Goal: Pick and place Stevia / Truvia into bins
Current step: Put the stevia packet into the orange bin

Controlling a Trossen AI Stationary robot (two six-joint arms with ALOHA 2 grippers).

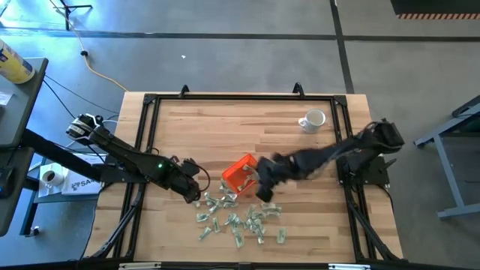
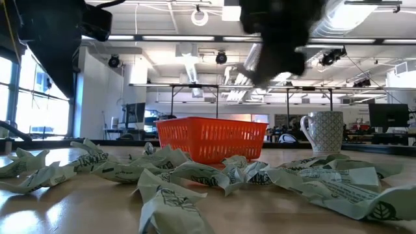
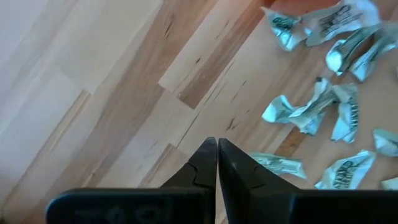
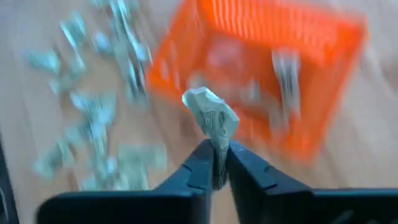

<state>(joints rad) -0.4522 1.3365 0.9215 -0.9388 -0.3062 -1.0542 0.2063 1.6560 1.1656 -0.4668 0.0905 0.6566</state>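
Note:
Many pale green and white sachets (image 1: 240, 221) lie crumpled on the wooden table near its near edge, also spread across the low view (image 2: 195, 172). The orange tray (image 1: 240, 172) stands just beyond them on the table (image 2: 211, 136); a few sachets lie inside it (image 4: 286, 68). My right gripper (image 1: 262, 186) hovers by the tray's right near corner, shut on one sachet (image 4: 211, 115). My left gripper (image 1: 193, 185) is left of the heap, shut and empty (image 3: 217, 146), above bare wood. My right gripper pinches one crumpled sachet by its lower end (image 4: 216, 149) between the two fingers. The sachet stands out beyond the fingertips, lifted clear of the table, over the tray's near wall (image 4: 180, 74).
A white mug (image 1: 313, 120) stands near the table's far right corner, well behind the tray (image 2: 323, 133). A black metal frame (image 1: 150, 101) runs round the tabletop. Bare wood lies to the left and far side of the tray.

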